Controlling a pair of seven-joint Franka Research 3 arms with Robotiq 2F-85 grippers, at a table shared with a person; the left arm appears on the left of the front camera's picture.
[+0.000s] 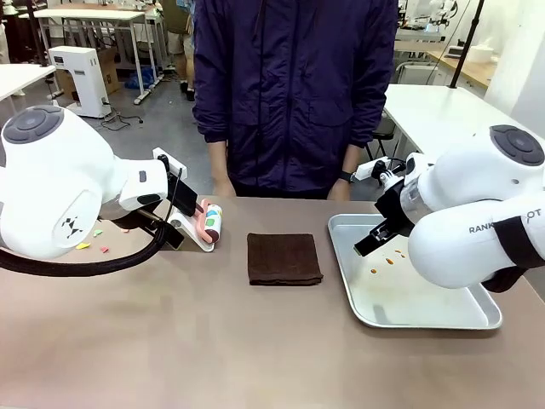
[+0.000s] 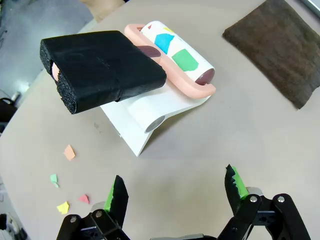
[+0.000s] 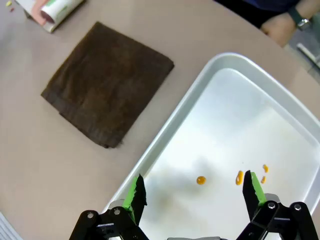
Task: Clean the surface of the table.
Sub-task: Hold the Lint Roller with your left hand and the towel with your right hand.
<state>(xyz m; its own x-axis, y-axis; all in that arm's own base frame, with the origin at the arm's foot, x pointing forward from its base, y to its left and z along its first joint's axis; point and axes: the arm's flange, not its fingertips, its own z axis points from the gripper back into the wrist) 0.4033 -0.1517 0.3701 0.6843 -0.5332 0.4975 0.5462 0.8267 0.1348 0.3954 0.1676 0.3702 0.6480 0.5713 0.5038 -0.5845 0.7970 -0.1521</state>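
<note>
The brown-taupe table spans the front view. Near its left end lie small coloured paper scraps. Just beyond them a lint roller with a pink frame and a black foam handle rests on a white stand, coloured bits stuck to its roll. My left gripper hovers open above bare table just short of the stand, nothing between its fingers. A folded dark brown cloth lies mid-table. My right gripper hangs open over the silver tray, above small orange spots.
A person in a dark jacket stands at the far edge, one hand with a wristwatch near the tray's far corner. The tray takes up the table's right part. The scraps lie beside my left arm.
</note>
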